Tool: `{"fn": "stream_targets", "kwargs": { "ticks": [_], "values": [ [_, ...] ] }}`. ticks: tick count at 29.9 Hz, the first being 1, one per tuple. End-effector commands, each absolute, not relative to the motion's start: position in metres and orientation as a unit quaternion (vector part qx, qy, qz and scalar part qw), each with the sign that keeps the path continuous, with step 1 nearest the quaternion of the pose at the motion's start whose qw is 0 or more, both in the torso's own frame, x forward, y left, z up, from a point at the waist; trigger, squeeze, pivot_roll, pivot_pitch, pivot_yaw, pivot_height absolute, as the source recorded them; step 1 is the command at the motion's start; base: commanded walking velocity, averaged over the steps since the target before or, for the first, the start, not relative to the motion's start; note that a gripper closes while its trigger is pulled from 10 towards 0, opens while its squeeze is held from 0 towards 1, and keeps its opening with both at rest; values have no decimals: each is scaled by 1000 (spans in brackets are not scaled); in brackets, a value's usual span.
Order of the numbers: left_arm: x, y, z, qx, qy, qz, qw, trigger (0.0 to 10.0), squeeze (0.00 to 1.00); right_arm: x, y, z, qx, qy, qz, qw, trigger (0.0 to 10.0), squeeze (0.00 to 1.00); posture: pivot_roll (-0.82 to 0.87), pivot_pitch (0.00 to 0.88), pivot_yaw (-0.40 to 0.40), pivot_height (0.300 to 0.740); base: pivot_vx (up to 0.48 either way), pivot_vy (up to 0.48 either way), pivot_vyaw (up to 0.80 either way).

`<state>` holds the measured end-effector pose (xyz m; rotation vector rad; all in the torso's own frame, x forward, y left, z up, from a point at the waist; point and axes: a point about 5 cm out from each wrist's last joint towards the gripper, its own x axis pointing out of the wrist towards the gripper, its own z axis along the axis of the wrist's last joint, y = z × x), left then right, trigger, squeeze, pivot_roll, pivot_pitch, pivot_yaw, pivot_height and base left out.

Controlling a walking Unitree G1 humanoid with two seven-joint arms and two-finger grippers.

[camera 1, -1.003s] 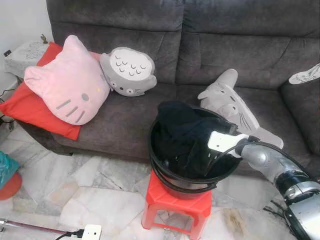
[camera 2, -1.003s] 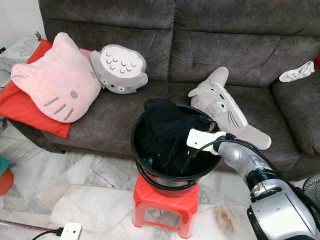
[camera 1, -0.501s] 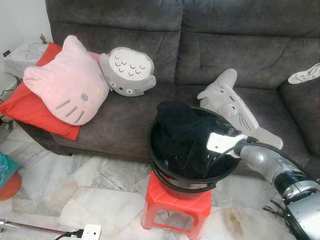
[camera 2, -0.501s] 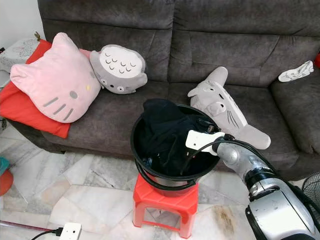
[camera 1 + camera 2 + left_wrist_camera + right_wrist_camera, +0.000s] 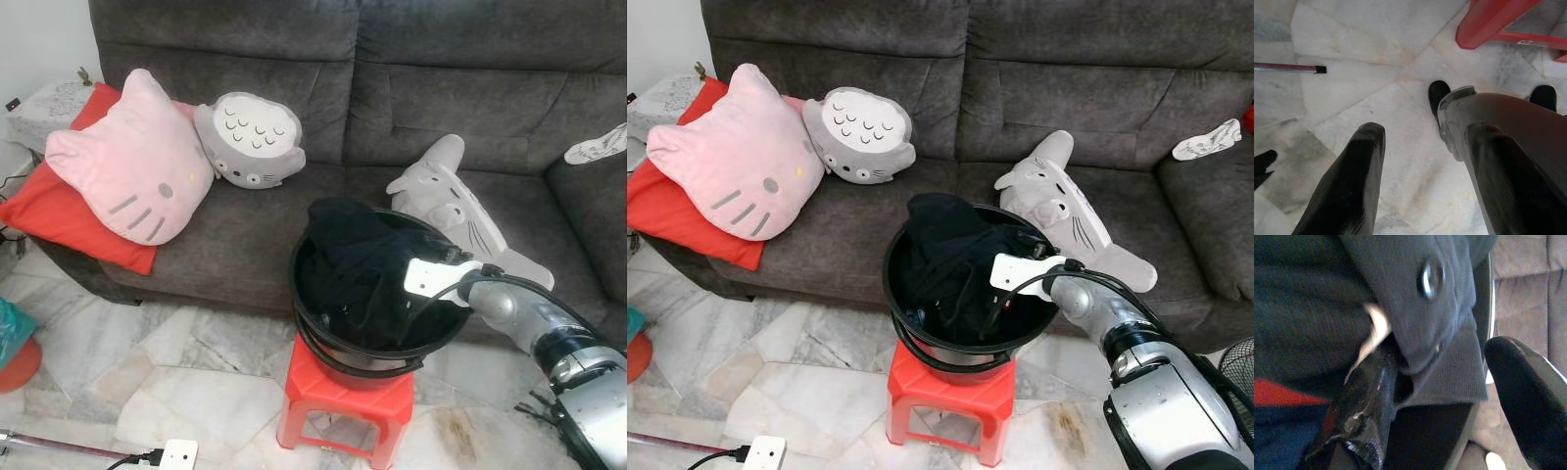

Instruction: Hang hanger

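Note:
A black bucket [image 5: 306, 311] stands on a red plastic stool [image 5: 343, 397] in front of the sofa. It is heaped with dark clothes [image 5: 358, 259]. My right gripper [image 5: 999, 305] reaches down inside the bucket from its right rim. In the right wrist view it is open [image 5: 1444, 396]. One finger [image 5: 1364, 404] is tucked under a fold of grey cloth with a snap button [image 5: 1431, 278]; the other finger [image 5: 1525, 391] stands clear beside the bucket's rim. I cannot make out a hanger. My left gripper [image 5: 1420, 191] hangs open over the marble floor.
A dark grey sofa [image 5: 392, 88] runs behind the bucket, carrying a pink cat cushion [image 5: 132, 162], a red pillow [image 5: 59, 211], a round grey plush [image 5: 250, 137] and a long grey plush [image 5: 460, 211]. A rod [image 5: 1283, 67] lies on the floor.
My right arm has edged very slightly further over the bucket. Nothing else has visibly moved.

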<state>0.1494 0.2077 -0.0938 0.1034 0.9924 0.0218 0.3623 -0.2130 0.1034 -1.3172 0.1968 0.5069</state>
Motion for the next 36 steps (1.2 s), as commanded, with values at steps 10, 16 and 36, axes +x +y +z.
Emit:
{"fn": "stream_targets", "kwargs": {
  "ticks": [10, 16, 36],
  "values": [
    [143, 211, -96, 61, 484, 8, 873, 10000, 0, 370, -199, 114, -625, 64, 252, 736, 10000, 0, -32, 70, 10, 740, 0, 0, 0],
    [143, 211, -96, 62, 483, 8, 873, 10000, 0, 368, -199, 111, -624, 63, 258, 735, 0, 0, -31, 70, 12, 740, 0, 0, 0],
    [144, 210, -96, 63, 483, 6, 873, 10000, 0, 369, -195, 114, -623, 52, 265, 734, 0, 0, -34, 68, 13, 740, 0, 0, 0]
  ]
}}
